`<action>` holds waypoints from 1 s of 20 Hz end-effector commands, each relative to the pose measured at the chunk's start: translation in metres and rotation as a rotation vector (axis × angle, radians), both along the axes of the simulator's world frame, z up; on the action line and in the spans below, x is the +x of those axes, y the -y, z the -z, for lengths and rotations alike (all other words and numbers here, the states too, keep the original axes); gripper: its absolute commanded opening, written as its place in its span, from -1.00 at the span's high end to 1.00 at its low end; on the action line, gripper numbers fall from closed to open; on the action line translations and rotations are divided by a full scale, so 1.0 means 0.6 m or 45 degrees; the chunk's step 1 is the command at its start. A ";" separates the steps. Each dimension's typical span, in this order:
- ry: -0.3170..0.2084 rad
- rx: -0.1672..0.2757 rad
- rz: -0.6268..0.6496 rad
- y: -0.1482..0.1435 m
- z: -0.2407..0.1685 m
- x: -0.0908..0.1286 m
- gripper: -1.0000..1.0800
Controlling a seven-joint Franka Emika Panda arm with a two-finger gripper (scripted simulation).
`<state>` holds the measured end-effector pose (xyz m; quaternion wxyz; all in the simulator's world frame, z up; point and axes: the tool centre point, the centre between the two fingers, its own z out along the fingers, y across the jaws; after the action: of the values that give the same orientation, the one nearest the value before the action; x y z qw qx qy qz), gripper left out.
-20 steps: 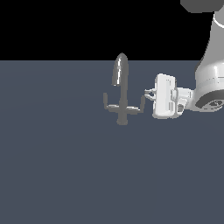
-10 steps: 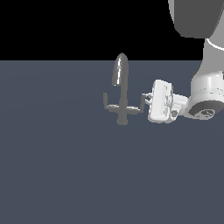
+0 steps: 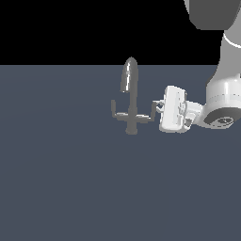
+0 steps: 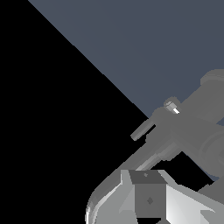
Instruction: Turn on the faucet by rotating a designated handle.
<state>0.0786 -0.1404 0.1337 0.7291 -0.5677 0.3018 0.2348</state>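
The faucet looks like dull grey metal with a soft sheen, one bright glint up the spout. Its handle has the same finish. The pincer beside it is glossy white plastic, smooth. The worktop underneath is flat matt slate-blue.

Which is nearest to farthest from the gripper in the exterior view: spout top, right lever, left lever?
From the gripper:
1. Lever on the exterior view's right, at the gripper's tip.
2. Lever on the exterior view's left, beyond the stem.
3. Spout top, high on the faucet, above the stem.
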 end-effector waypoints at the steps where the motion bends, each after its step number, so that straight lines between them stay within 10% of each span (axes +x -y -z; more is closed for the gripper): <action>1: 0.000 0.000 0.000 -0.002 -0.003 -0.007 1.00; 20: -0.006 -0.002 0.005 -0.017 -0.009 -0.062 1.00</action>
<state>0.0449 -0.1314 0.1414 0.7284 -0.5679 0.3045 0.2328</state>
